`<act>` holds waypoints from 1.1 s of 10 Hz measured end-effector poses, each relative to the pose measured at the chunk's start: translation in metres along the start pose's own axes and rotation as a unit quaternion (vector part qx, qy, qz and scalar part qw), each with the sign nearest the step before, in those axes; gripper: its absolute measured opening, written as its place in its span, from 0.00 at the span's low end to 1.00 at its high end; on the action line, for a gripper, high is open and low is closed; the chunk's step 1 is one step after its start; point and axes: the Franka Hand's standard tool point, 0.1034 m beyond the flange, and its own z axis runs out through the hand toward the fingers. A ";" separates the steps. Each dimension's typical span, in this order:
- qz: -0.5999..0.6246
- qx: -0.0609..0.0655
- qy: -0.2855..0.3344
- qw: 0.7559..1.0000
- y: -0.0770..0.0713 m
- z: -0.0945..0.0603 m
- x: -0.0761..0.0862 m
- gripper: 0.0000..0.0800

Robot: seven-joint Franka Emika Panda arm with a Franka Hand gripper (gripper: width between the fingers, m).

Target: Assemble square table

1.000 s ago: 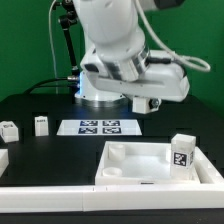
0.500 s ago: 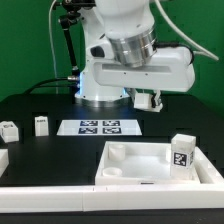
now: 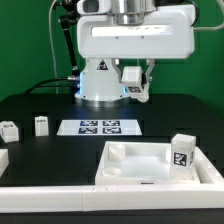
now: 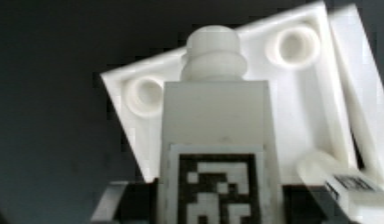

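Risk one: missed socket. The peg of the held leg point(image 4: 214, 115) points between the sockets point(image 4: 144, 95) of the tabletop point(image 4: 331, 85) and is centred on neither. A straight descent would likely hit the flat face and jam or tip the leg.

Risk two: slip. The gripper point(image 4: 224, 198) clamps only the tagged end, so a side load at the peg could twist the leg in the grip.

Positions, left to right:
- two spare legs point(image 3: 9, 131): well apart from the jaws, on the exterior view's left
- marker board point(image 3: 100, 127): on the table, well below the jaws
- held leg: clenched between the jaws
- tabletop: well below, beyond the peg
- fourth leg point(image 3: 181, 153): at the tabletop's right end, far from the jaws
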 end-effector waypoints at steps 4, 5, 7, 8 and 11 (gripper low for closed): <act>-0.016 0.030 0.113 0.993 -0.014 0.011 0.007 0.36; -0.021 0.038 0.136 0.990 -0.019 0.010 0.021 0.36; -0.028 0.055 0.195 0.979 -0.032 -0.003 0.061 0.36; -0.022 0.062 0.216 0.974 -0.037 -0.006 0.071 0.36; -0.031 0.078 0.276 0.958 -0.050 0.000 0.063 0.36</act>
